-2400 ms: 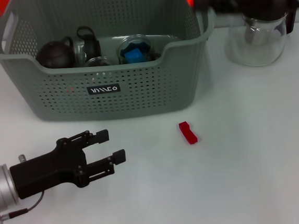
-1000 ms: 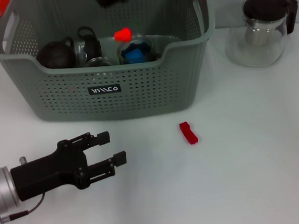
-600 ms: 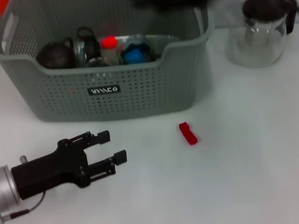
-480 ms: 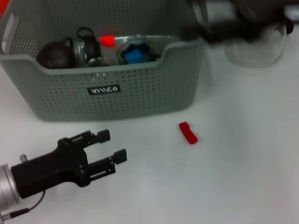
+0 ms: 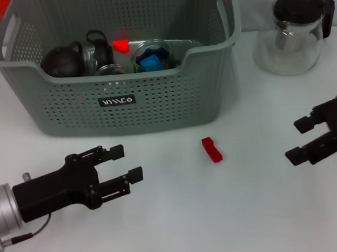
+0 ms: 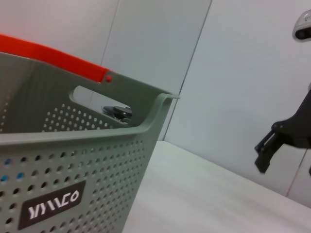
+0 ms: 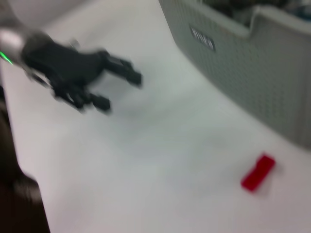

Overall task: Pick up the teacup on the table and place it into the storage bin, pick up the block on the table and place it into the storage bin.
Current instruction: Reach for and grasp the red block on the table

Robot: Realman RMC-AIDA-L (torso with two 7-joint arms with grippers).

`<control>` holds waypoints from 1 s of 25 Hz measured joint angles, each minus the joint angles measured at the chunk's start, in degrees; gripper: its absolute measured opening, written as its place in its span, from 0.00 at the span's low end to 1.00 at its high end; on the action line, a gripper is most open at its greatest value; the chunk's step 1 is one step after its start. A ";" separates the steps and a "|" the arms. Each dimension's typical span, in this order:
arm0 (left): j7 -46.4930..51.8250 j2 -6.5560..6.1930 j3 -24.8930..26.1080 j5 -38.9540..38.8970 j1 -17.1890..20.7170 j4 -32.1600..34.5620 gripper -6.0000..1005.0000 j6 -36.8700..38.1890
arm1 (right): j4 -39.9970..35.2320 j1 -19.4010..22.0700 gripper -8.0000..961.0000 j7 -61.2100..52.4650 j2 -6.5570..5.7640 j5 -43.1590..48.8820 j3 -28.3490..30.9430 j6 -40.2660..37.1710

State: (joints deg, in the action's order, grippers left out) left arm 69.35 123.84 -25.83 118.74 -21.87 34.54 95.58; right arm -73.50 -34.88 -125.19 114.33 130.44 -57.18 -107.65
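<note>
A small red block lies on the white table in front of the storage bin, also seen in the right wrist view as the block near the bin. No teacup stands on the table, and I cannot tell it apart among the bin's contents. My right gripper hovers open and holding nothing to the right of the block. Left of the block, my left gripper stays open low over the table, and shows as the left gripper in the right wrist view.
The bin holds a dark round pot, glass pieces, a blue item and a small red piece. A glass jug with black lid stands at the back right. The left wrist view faces the bin's wall.
My right arm swung away from above the bin's back right and came down over the table at the right. A small red piece settled inside the bin. The left gripper stayed put.
</note>
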 joint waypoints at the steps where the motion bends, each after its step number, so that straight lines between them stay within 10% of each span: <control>1: 0.00 -0.01 -0.03 0.00 0.00 0.00 0.74 -0.01 | 0.09 -1.53 0.95 -0.20 0.80 3.28 -0.58 -0.38; 5: 0.00 -0.08 0.04 0.00 0.31 0.00 0.74 -0.03 | 0.28 -7.57 0.94 1.46 5.36 18.24 -6.61 -0.03; 14: -0.26 -0.09 0.68 0.00 0.72 0.00 0.74 -0.14 | -1.80 -9.31 0.92 -3.88 6.37 19.19 -24.33 10.40; 25: -0.32 0.02 0.87 -0.01 0.47 0.00 0.74 -0.23 | 18.42 -18.60 0.84 -36.36 6.50 19.66 -30.69 24.25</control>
State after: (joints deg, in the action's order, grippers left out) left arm 69.03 123.86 -24.96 118.74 -21.40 34.54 95.35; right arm -55.07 -53.48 -161.55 120.84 150.10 -87.87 -83.40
